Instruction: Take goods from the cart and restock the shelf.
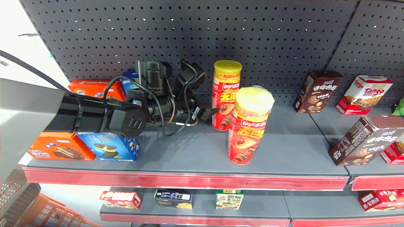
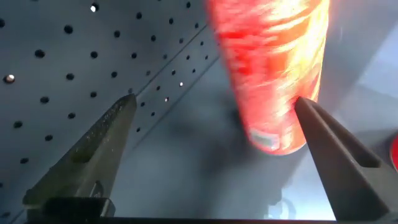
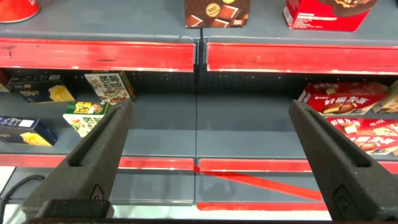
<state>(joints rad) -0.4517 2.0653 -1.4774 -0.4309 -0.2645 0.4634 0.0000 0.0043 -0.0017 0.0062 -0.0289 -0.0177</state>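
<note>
Two chip cans stand upright on the grey shelf [image 1: 195,151]. The front can [image 1: 249,126] is near the shelf's lip, and the rear can [image 1: 225,94] is at about 11 o'clock from it, close to the pegboard wall [image 1: 268,37]. The cans are just apart, and both have yellow lids. The left gripper [image 2: 214,101] is at 9 o'clock from the rear can. Its jaws are spread wide and hold nothing. One finger [image 1: 210,112] has its tip at the can's lower side, but I cannot tell whether it touches. In the left wrist view the rear can stands against that finger, and the other finger [image 2: 93,149] is well off toward the pegboard. At 9 o'clock from the cans, partly behind the arm, are four boxes. Two are orange, one at the rear [image 1: 94,89] and one at the front [image 1: 60,150]. Two are blue, one at the front [image 1: 110,151] and one at the rear [image 1: 128,80] that is mostly hidden. At 3 o'clock are two brown cookie boxes, an upright one [image 1: 317,91] and a tilted one [image 1: 366,140], and beside them a red-and-white wafer box [image 1: 363,94]. At 6 o'clock, on the lower shelf [image 1: 252,205], three small boxes sit in a row, coloured red [image 1: 120,199], dark blue [image 1: 173,198] and green [image 1: 229,199], and a fourth, red box [image 1: 378,200] is at 4 o'clock. An orange basket [image 1: 50,213] shows at 7 o'clock. The right gripper [image 3: 211,106] faces the lower shelves with its two fingers far apart and nothing between them.
</note>
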